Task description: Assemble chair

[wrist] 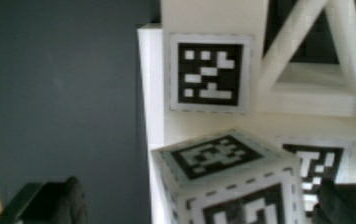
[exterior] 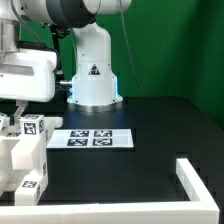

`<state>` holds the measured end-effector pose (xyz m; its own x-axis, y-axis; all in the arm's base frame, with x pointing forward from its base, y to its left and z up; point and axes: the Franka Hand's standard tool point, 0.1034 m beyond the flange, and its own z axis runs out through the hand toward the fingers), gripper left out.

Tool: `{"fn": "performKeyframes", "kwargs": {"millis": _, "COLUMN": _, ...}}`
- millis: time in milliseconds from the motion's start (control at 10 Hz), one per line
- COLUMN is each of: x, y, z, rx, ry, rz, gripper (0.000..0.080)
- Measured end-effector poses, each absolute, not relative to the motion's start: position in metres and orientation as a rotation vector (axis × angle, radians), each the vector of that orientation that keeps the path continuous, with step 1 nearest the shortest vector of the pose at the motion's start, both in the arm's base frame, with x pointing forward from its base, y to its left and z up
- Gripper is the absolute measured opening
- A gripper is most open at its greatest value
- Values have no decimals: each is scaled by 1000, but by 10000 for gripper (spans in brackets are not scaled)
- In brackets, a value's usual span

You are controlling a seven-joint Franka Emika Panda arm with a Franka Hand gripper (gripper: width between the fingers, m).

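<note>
Open gripper hanging over the chair parts

Fingers spread wide, gripping nothing; wrist poised straight above the tagged white chair pieces clustered beside the marker board, toward the exterior view's left. Risk: dropping off-centre, clipping the cross-braced frame or tagged block, and knocking the stack askew.

White tagged chair parts cluster at lower left; the marker board lies mid-frame on the black bench.

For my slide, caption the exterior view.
Panda gripper open above tagged white chair parts, marker board beside them.
</note>
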<state>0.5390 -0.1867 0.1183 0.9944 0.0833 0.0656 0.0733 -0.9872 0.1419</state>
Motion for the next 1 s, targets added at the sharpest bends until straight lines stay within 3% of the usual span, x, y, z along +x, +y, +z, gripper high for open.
{"fn": "performKeyframes", "kwargs": {"millis": 400, "x": 537, "y": -191, "z": 117, "rx": 2981, "ry": 271, "rz": 89, "gripper": 649}}
{"fn": "performKeyframes", "kwargs": {"millis": 600, "x": 537, "y": -191, "z": 118, "rx": 2981, "ry": 272, "rz": 89, "gripper": 387}}
{"fn": "performKeyframes", "kwargs": {"millis": 700, "x": 537, "y": -191, "z": 118, "rx": 2981, "ry": 272, "rz": 89, "gripper": 387}}
{"fn": "performKeyframes", "kwargs": {"millis": 800, "x": 537, "y": -191, "z": 118, "rx": 2981, "ry": 272, "rz": 88, "gripper": 279}}
{"fn": "performKeyframes", "kwargs": {"millis": 1000, "x": 537, "y": -191, "z": 118, "rx": 2982, "ry": 264, "rz": 89, "gripper": 279}}
